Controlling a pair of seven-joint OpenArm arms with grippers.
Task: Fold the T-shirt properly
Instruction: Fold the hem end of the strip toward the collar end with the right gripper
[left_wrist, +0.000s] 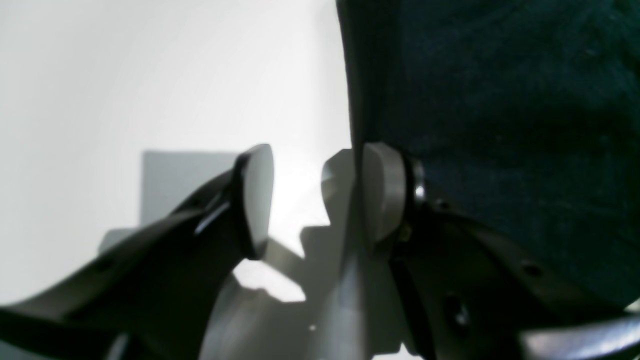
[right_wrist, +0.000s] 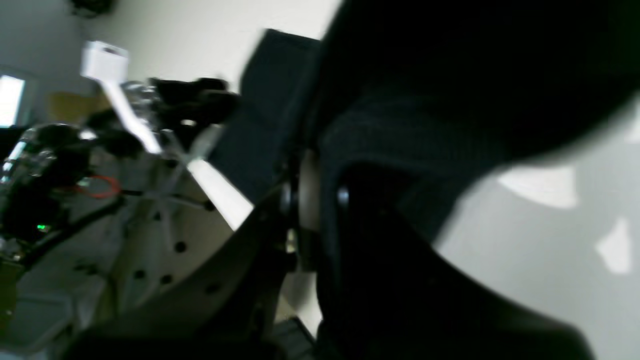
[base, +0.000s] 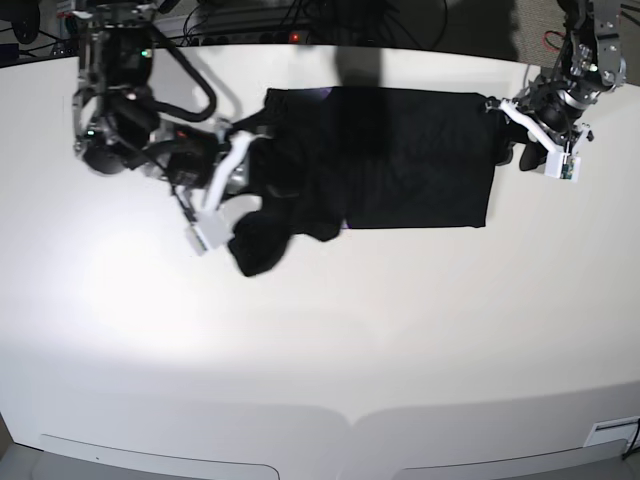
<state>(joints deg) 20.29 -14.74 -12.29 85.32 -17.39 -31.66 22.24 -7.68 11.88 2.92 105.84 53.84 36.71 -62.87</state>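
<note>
Black knit cloth, the T-shirt (base: 400, 160), lies lengthwise between our two grippers on the white table (base: 320, 330). Our right gripper (right_wrist: 320, 200) is clamped on the bunched, drooping end. Our left gripper (left_wrist: 312, 200) stands part open, one pad touching the flat, straight hem beside it, holding nothing.

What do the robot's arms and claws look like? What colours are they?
Both arms are mostly black, with white parts near the ends. The left claw has dark curved fingers tipped with rounded pale grey pads. The right claw looks the same, dark with a pale pad. Black cables loop around the right arm.
</note>
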